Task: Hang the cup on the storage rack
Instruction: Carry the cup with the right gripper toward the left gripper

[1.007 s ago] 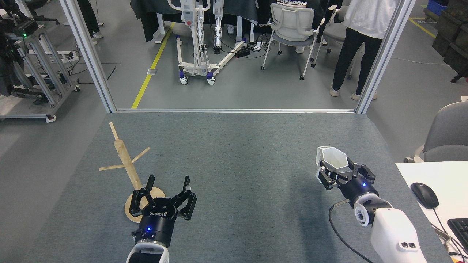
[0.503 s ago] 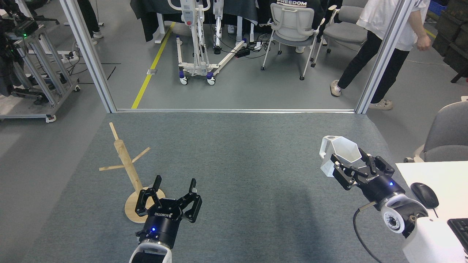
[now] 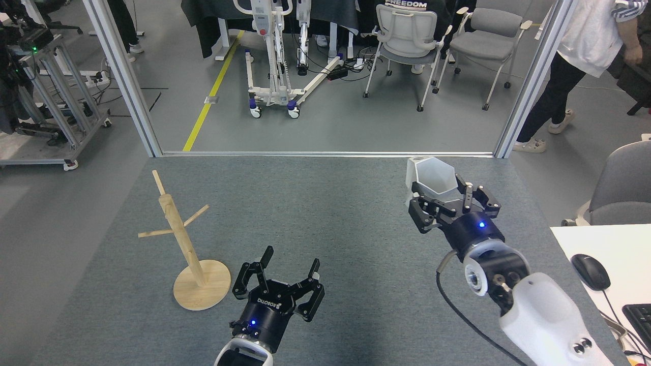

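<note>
Cup held aloft, well to the right of the rack

The right gripper (image 3: 441, 199) pinches the white faceted cup (image 3: 430, 175), mouth facing the camera, far right of the storage rack (image 3: 184, 244) above the grey carpeted table (image 3: 325, 213). The left gripper (image 3: 290, 259) hangs with fingers spread and holding nothing, just right of the storage rack's round base. The storage rack stands upright, its pegs bare.

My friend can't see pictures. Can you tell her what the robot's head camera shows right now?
The robot's right end effector holds a white cup up over a grey carpeted table. Its left end effector is open and empty, beside a wooden storage rack standing at the left. Behind are chairs and a person walking.
</note>
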Controlling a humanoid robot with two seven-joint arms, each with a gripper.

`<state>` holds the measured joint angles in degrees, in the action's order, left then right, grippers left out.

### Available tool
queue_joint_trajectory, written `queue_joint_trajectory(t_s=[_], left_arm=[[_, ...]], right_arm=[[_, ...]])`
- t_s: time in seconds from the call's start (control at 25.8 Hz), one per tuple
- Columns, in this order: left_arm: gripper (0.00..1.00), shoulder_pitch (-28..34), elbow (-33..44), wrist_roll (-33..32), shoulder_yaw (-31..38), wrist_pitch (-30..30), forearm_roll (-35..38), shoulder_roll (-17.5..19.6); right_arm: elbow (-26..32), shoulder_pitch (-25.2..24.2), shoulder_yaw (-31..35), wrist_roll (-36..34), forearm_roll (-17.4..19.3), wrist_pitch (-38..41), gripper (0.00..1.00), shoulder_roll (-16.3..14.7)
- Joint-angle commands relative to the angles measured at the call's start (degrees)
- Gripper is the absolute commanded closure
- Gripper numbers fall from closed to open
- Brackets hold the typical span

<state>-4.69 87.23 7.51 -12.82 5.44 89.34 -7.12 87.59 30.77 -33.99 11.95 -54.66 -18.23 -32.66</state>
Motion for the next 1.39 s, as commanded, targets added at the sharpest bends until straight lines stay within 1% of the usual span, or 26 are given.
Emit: queue_joint_trajectory(t_s=[0.0,0.15,0.23,0.31,0.46,0.58,0.74,0.77,0.89,1.05,1.16,1.24,1.36], left_arm=[[0.01,-2.1,-1.2,-0.9,-3.5,-6.8,-0.3,-0.3],[0.01,-4.4,-3.5,-6.1,-8.1,-16.2,-0.4,-0.3],[0.01,-5.6,-4.4,-7.2,-10.6,-19.1,-0.4,-0.4],[0.01,-7.2,-5.5,-7.3,-12.2,-21.1,-0.4,-0.4],[0.01,-9.2,-5.6,-7.3,-13.5,-25.2,-0.4,-0.6],[0.02,-9.9,-5.1,-7.4,-13.6,-26.9,-0.3,-0.6],[0.03,-10.5,-4.2,-11.4,-15.7,-28.1,-0.3,-0.6],[0.05,-10.9,-4.4,-12.0,-16.7,-28.2,-0.3,-0.6],[0.05,-12.3,-4.9,-12.3,-19.4,-28.2,-0.3,-0.7],[0.07,-13.9,-5.0,-12.3,-19.4,-28.4,-0.4,-0.7],[0.07,-15.4,-5.1,-12.4,-19.4,-29.8,-0.5,-0.7],[0.07,-16.7,-6.2,-12.8,-19.4,-30.0,-0.8,-0.7],[0.07,-17.4,-6.6,-12.8,-19.4,-30.0,-1.4,-0.7]], right_arm=[[0.9,5.3,-7.5,2.8,-0.1,-10.4,1.00,2.5],[1.2,10.2,-14.1,3.9,0.0,-21.3,1.00,6.5],[1.2,11.5,-17.1,4.7,-0.1,-26.1,1.00,8.4],[1.4,13.2,-19.2,6.5,-0.1,-28.9,1.00,9.9],[2.1,15.0,-20.8,13.1,-0.2,-32.0,1.00,11.2],[2.0,16.1,-21.8,14.9,-0.2,-34.2,1.00,12.4],[1.4,17.1,-23.5,15.6,-0.1,-38.9,1.00,16.6],[1.4,17.5,-23.6,16.1,-0.2,-39.7,1.00,17.1],[1.4,17.6,-23.8,17.3,-0.7,-40.3,1.00,17.9],[1.1,17.7,-23.8,17.3,-0.8,-40.2,1.00,18.0],[1.1,17.7,-23.8,17.3,-1.0,-40.3,1.00,18.8],[1.1,17.5,-23.8,17.3,-1.9,-40.0,1.00,19.4],[1.2,17.0,-23.8,17.4,-4.3,-39.5,1.00,19.6]])
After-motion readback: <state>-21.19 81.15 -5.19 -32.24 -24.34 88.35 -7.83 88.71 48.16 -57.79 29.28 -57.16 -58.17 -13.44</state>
